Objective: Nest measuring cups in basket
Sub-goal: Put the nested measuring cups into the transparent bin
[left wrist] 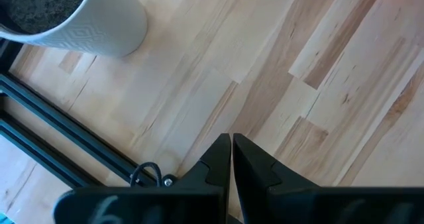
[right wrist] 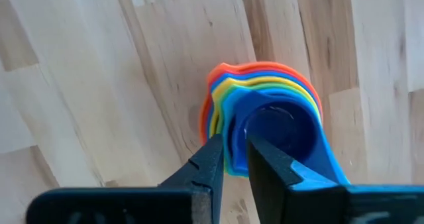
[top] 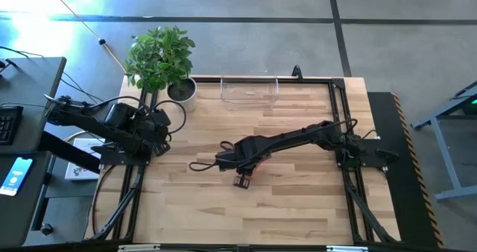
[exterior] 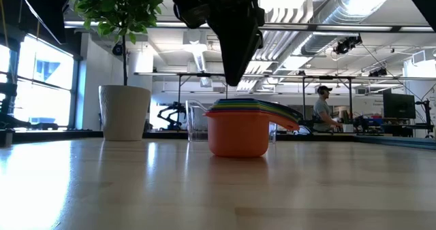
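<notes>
Cups (right wrist: 265, 128) already nested, orange outermost, standing mid-table (top: 298, 207), not in the basket (top: 250, 92) at the far edge. Right pincer (right wrist: 232, 159) hangs over the stack, narrow gap straddling the near rim, likely to lift the whole stack. Left pincer (left wrist: 231, 159) closed, empty, parked far left by plant pot (top: 181, 90). Path to basket looks free.

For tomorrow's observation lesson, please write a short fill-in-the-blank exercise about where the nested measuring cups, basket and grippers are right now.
1. The nested measuring cups stand on the ____, not in the basket.
2. The outermost cup of the stack, seen in the low view, is ____.
3. The ____ gripper is right over the stack.
4. The left gripper waits near the white plant ____.

Missing words: table; orange; right; pot
</notes>
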Tool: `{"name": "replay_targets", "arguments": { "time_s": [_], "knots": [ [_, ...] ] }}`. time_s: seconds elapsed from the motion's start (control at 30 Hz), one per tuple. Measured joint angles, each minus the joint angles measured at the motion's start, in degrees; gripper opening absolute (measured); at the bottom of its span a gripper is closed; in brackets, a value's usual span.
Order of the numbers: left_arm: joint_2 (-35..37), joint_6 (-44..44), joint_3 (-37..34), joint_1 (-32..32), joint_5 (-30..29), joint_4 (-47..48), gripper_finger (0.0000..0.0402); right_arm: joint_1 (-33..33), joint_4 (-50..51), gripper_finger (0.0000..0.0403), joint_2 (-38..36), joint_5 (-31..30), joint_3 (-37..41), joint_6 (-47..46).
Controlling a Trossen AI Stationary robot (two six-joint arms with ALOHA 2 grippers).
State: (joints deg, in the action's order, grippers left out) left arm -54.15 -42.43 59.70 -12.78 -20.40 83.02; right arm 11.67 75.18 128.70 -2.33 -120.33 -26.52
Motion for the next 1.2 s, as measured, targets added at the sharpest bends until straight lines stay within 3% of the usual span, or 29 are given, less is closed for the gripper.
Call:
{"name": "replay_targets", "arguments": {
  "time_s": [0.3, 0.53, 1.0, 1.2],
  "knots": [
    [0.0, 2.9, 0.0, 0.0, 0.0, -0.7, 0.001, -1.2, 3.9, 0.0058, 0.0, 0.3, 0.0, -0.6],
    [0.0, 6.3, 0.0, 0.0, 0.0, -0.7, 0.001, -4.2, 4.3, 0.0073, 0.0, 5.2, 0.0, -3.4],
    [0.0, 13.5, 0.0, 0.0, 0.0, -0.7, 0.001, -8.7, 3.9, 0.0216, 0.0, 5.8, 0.0, -2.7],
    [0.0, 12.8, 0.0, 0.0, 0.0, -2.7, 0.001, -10.5, 4.3, 0.0267, 0.0, 8.1, 0.0, 5.9]
  ]
}}
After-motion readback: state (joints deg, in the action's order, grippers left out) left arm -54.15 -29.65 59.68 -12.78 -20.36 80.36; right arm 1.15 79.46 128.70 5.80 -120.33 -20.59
